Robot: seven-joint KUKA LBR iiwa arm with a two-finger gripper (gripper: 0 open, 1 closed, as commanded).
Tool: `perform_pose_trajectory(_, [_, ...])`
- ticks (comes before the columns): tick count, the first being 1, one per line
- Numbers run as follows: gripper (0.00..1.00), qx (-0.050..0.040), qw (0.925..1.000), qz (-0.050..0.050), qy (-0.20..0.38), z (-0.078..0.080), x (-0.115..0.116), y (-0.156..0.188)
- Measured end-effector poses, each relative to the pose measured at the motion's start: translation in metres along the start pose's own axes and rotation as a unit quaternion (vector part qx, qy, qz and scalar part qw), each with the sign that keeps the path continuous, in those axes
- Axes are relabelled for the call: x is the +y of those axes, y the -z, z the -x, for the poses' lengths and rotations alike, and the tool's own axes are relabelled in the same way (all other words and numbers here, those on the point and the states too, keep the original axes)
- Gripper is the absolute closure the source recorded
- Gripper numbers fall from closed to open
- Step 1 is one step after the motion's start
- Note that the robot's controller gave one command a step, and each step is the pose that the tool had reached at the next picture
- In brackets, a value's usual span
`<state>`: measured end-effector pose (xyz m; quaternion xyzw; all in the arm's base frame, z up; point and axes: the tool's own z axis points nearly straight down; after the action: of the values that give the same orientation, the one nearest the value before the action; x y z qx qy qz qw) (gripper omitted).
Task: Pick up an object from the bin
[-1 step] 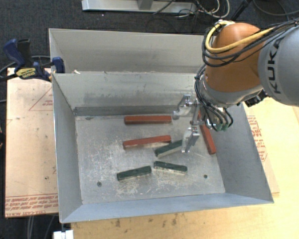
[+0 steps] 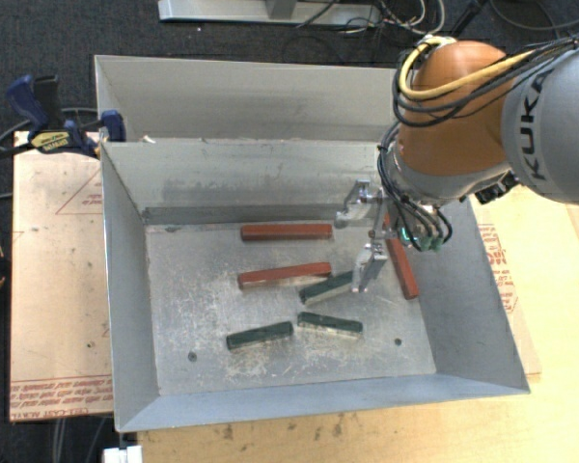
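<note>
- The grey metal bin [image 2: 125, 258] has flat bars scattered over the middle and right of its floor.
- Your tool [image 2: 365, 231] hangs low at the bin's right side, released, with nothing between its fingers.
- The slim dark green bar [image 2: 328, 285], just right of the bin's centre, looks nearest.
- You're likely still approaching: straddle that bar, then clench.

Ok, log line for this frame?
gripper open | over bin right side | nearest: dark green bar, tilted red-brown bar | nothing held
</note>
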<state>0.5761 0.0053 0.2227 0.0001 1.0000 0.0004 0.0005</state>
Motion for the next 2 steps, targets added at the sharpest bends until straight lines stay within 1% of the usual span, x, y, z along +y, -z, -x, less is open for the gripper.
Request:
perform_pose_trajectory(1, [0.0,-0.0031,0.9999,0.0,0.016,-0.004,-0.002,-0.051])
perform_pose_trajectory(2, [1.0,-0.0181,0.9987,0.002,-0.049,-0.034,-0.019,-0.139])
